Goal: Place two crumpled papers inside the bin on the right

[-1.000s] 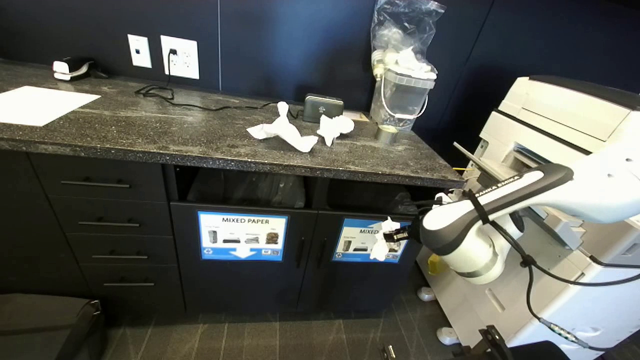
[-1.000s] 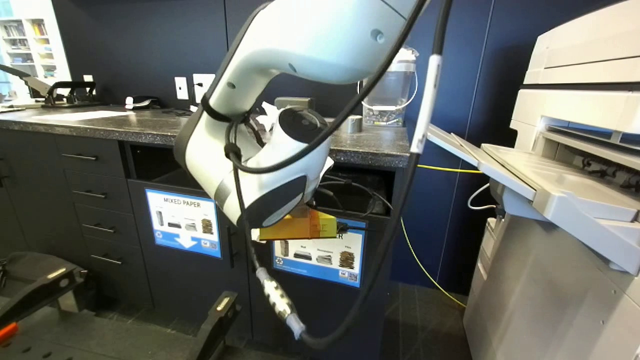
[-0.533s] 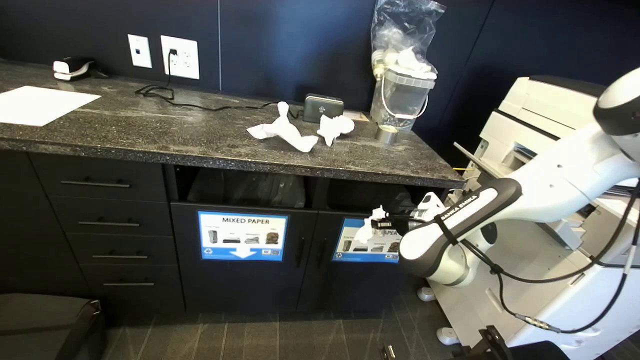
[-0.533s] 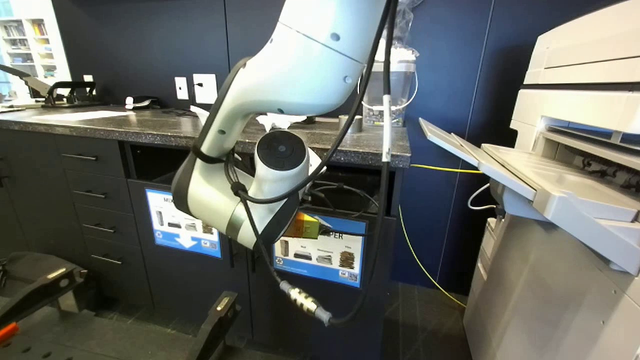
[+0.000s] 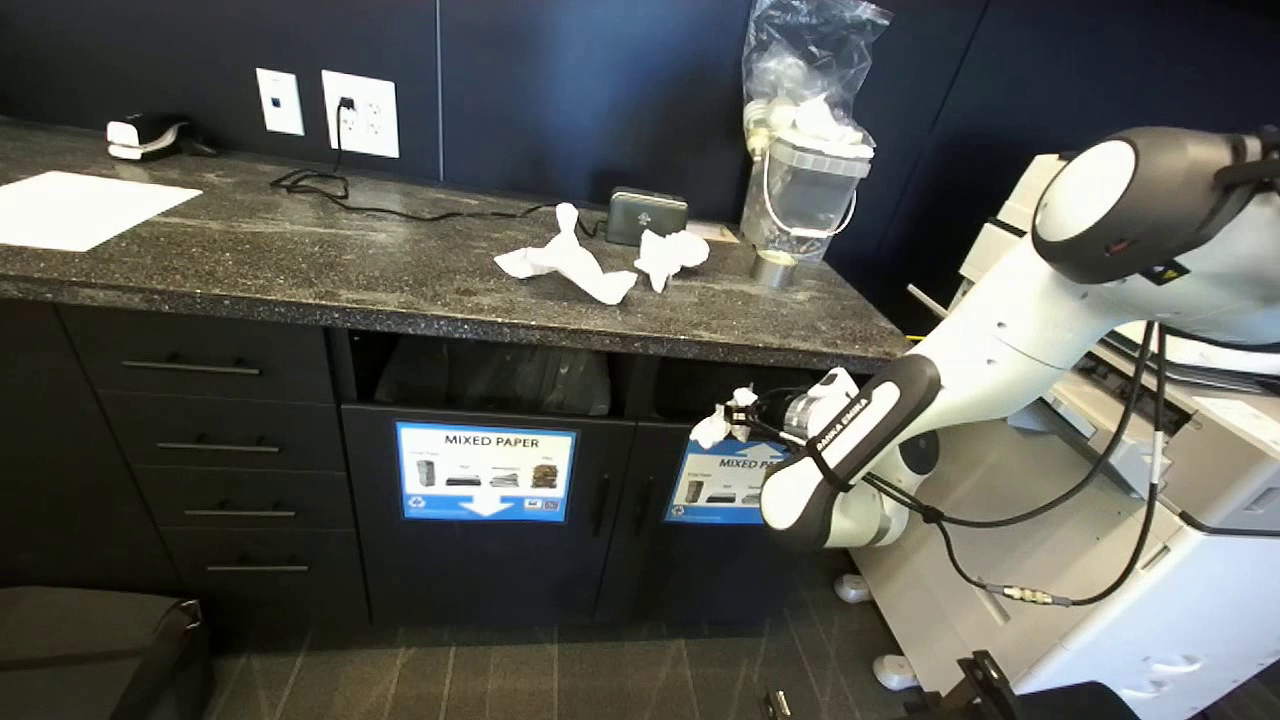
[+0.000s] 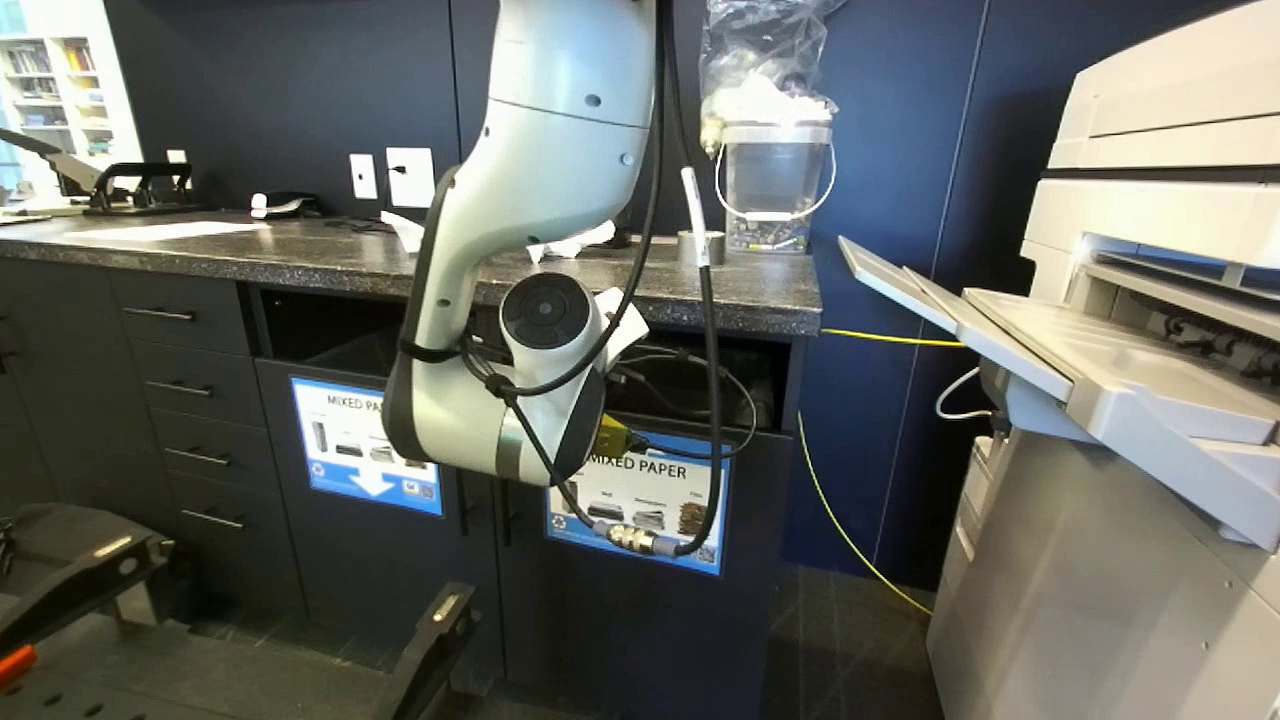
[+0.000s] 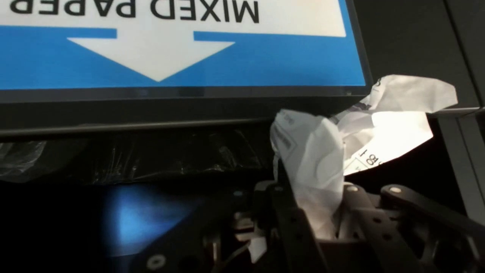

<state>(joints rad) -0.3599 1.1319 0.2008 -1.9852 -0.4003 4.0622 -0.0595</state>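
Right of ctr in frame, my jaws clamped down, w/ narrow gap filled by crumpled paper (image 5: 711, 428), held near the R bin (image 5: 690, 388), upper ctr, long wad (image 5: 570, 262) & smaller wad (image 5: 668, 257) on dark surface (image 5: 400, 265)

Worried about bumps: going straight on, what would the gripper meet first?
Probably the cabinet front at the rim of the bin, the crumpled paper in the gripper touching first; depth is unclear, so it might enter the opening.

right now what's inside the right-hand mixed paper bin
Glossy plastic shows inside the bin; the gripper and its crumpled paper cover part, and anything deeper is lost in darkness.
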